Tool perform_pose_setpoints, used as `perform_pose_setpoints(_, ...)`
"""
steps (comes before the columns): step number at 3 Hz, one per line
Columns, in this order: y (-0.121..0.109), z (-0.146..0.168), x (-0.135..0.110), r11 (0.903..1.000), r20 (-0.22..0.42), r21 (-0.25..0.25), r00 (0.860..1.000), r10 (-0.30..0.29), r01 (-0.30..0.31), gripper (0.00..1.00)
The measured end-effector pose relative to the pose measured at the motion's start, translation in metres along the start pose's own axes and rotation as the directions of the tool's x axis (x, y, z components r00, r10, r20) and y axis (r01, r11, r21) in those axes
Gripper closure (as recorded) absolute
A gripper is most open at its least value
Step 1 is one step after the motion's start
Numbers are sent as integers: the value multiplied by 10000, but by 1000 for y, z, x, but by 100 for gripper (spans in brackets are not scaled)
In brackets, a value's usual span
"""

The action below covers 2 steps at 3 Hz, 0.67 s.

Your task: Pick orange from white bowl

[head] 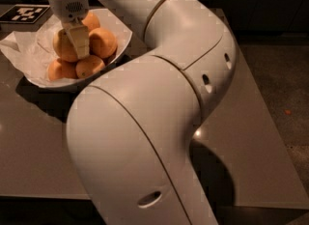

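Observation:
The white bowl [123, 35], lined with crumpled white paper [21, 50], sits at the table's far left. It holds the orange [63, 46], pale and the largest fruit, on top of the pile. Smaller, deeper orange fruits lie to its right [103, 42], in front [90, 66], at front left [60, 69] and behind [91, 21]. My gripper [77, 41] reaches straight down into the bowl and is against the right side of the orange, between it and the right-hand fruit. The far side of the orange is hidden.
My bulky white arm [159, 103] fills the middle of the view and hides much of the grey table [34, 142]. A black-and-white marker tag [24, 13] lies behind the bowl. The table's right edge borders dark floor [285, 74].

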<state>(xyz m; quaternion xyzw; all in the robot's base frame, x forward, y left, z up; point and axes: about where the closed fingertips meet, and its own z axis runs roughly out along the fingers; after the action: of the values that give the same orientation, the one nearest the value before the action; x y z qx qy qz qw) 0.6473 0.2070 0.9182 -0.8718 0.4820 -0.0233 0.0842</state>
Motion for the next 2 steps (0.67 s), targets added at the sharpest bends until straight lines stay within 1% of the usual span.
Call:
perform_pose_setpoints(1, 0, 0, 0, 10000, 0, 3, 10000, 4, -4, 100)
perform_pose_setpoints(2, 2, -7, -3, 9987, 55, 502, 9999, 90, -92, 100)
